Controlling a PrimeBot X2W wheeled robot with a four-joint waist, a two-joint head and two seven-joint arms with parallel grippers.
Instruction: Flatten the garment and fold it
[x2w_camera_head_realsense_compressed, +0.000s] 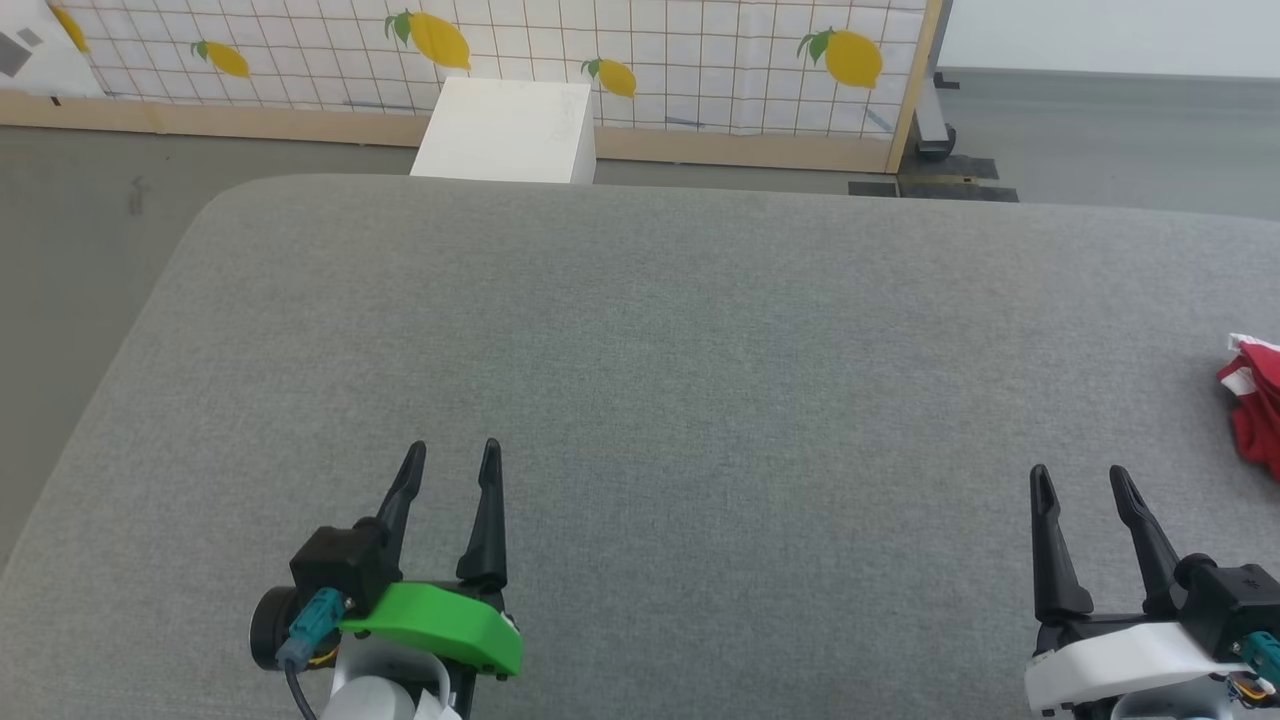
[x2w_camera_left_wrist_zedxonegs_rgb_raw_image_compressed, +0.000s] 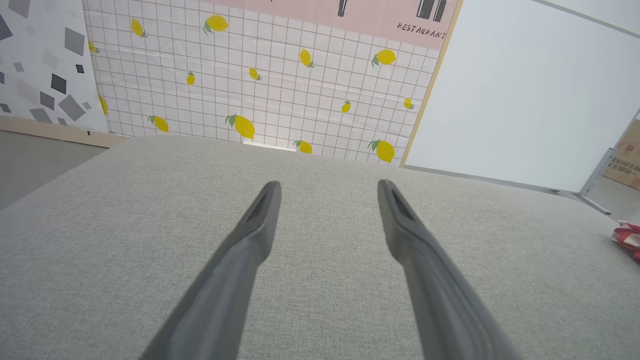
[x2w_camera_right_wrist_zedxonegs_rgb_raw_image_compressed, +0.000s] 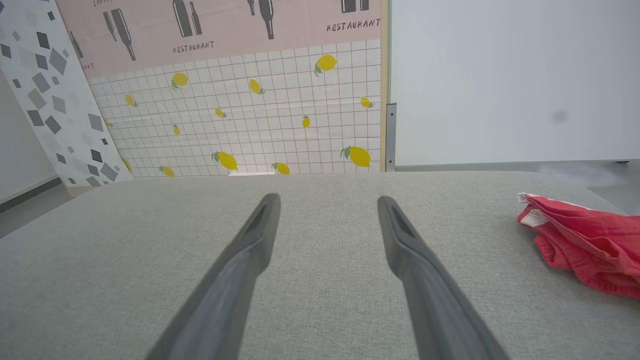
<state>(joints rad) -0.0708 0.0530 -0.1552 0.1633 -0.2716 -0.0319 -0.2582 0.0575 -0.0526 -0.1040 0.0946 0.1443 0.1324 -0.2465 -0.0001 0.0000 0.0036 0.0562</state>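
Left tool (x2w_camera_head_realsense_compressed: 454, 447) hovers over the near-left part of the grey tabletop (x2w_camera_head_realsense_compressed: 650, 320), fingers spread wide, nothing between them. Right tool (x2w_camera_head_realsense_compressed: 1079, 472) at near-right is the same: fingers apart, empty. The red, white-trimmed garment (x2w_camera_head_realsense_compressed: 1258, 410) lies bunched on the tabletop at the far right, ahead and to the right of the right tool, clear of both.

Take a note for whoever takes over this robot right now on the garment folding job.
Left gripper: open, empty, above the grey padded surface.
Right gripper: open, empty.
Garment: crumpled in a heap on the surface, ahead and to the right of the right gripper, clear of both.
Done: nothing yet.
Left: pick it up, spread it flat, fold it.
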